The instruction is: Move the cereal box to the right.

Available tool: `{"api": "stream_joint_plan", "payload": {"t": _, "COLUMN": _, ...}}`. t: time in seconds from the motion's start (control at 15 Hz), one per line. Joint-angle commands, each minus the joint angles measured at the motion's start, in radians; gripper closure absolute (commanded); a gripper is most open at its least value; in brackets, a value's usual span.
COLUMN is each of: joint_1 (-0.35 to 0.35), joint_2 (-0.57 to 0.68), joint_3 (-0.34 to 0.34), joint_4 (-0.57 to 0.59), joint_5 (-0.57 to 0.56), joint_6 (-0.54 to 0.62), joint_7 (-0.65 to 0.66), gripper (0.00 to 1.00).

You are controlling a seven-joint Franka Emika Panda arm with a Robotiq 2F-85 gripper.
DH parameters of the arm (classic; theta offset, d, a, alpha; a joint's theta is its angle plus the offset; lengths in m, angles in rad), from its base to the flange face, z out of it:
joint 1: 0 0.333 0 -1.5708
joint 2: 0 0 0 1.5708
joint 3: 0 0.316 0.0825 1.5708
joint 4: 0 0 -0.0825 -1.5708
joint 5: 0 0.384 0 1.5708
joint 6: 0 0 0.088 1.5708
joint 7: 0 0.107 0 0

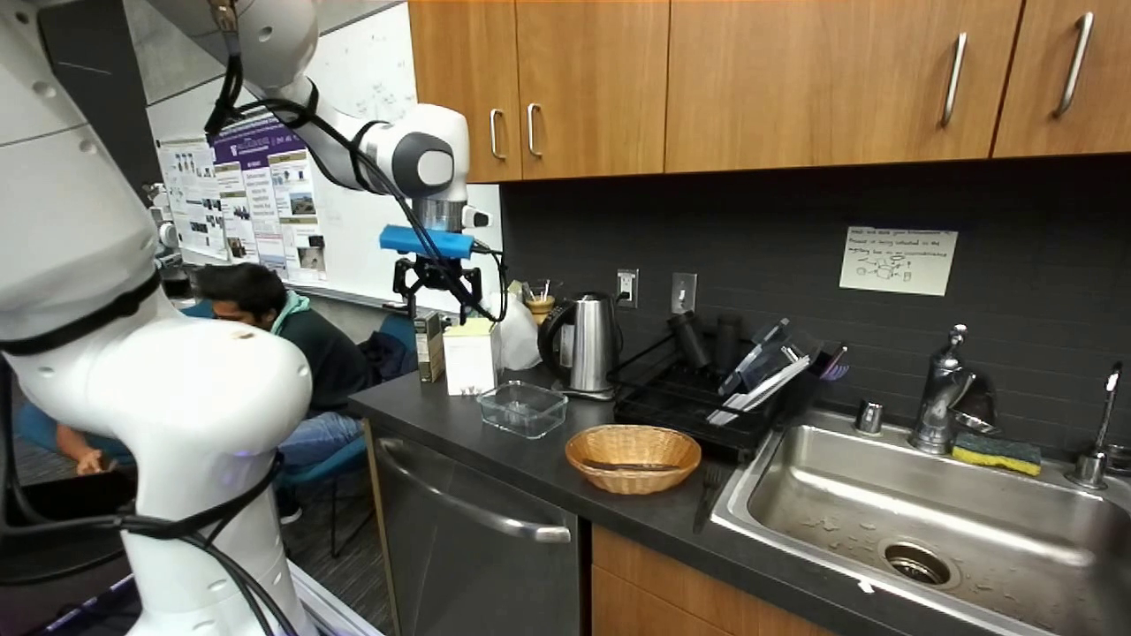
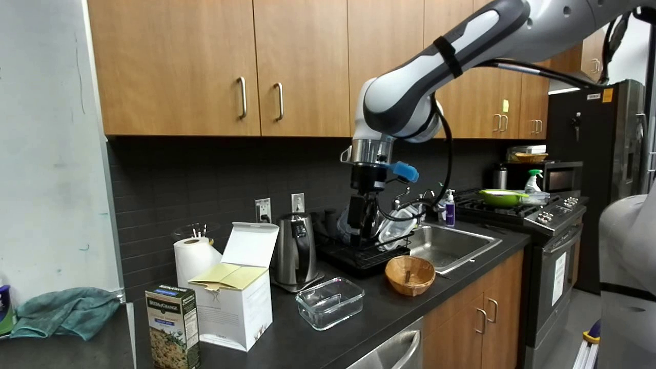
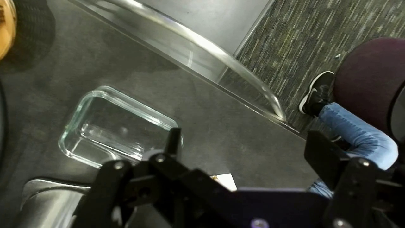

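A single robot arm (image 2: pixel 410 91) holds its gripper (image 1: pixel 437 314) high above the left part of a kitchen counter (image 2: pixel 292 338), its fingers (image 3: pixel 322 158) spread wide with nothing gripped; the cereal box (image 2: pixel 171 328), judged to be the printed grain carton, stands upright at the counter's left end, its long axis vertical. The coming move turns on how box and gripper line up: in an exterior view the box (image 1: pixel 430 349) shows below the fingers, right by them; in an exterior view the gripper (image 2: pixel 360 233) hangs well to the right of it; taken together, the box appears to lie down and to the left, so the approach likely calls for a shift left before a descent. The wrist view does not show the cereal box; only a small pale corner (image 3: pixel 227 182) appears between the fingers, probably the white box (image 2: pixel 233 312); that white box, lid (image 2: pixel 251 243) raised, stands just right of the cereal box, between it and a glass dish (image 2: pixel 338 313); whether the two boxes touch cannot be told. A straight slide right would likely shove the white box toward the dish; a lift over it, or a path along its near side, looks the safer course.
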Motion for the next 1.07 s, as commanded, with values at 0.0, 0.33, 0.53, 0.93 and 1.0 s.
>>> {"api": "stream_joint_plan", "payload": {"t": 0.0, "joint_1": 0.013, "joint_2": 0.061, "joint_3": 0.030, "joint_4": 0.077, "joint_5": 0.031, "joint_6": -0.007, "joint_7": -0.036, "gripper": 0.00}}
{"api": "stream_joint_plan", "payload": {"t": 0.33, "joint_1": 0.015, "joint_2": 0.104, "joint_3": 0.065, "joint_4": 0.145, "joint_5": 0.031, "joint_6": -0.016, "joint_7": -0.035, "gripper": 0.00}}
{"api": "stream_joint_plan", "payload": {"t": 0.53, "joint_1": 0.010, "joint_2": 0.125, "joint_3": 0.084, "joint_4": 0.185, "joint_5": 0.020, "joint_6": -0.027, "joint_7": -0.009, "gripper": 0.00}}
{"api": "stream_joint_plan", "payload": {"t": 0.93, "joint_1": 0.014, "joint_2": 0.161, "joint_3": 0.116, "joint_4": 0.268, "joint_5": 0.018, "joint_6": -0.063, "joint_7": -0.006, "gripper": 0.00}}
{"api": "stream_joint_plan", "payload": {"t": 1.0, "joint_1": 0.015, "joint_2": 0.165, "joint_3": 0.123, "joint_4": 0.279, "joint_5": 0.016, "joint_6": -0.071, "joint_7": -0.005, "gripper": 0.00}}
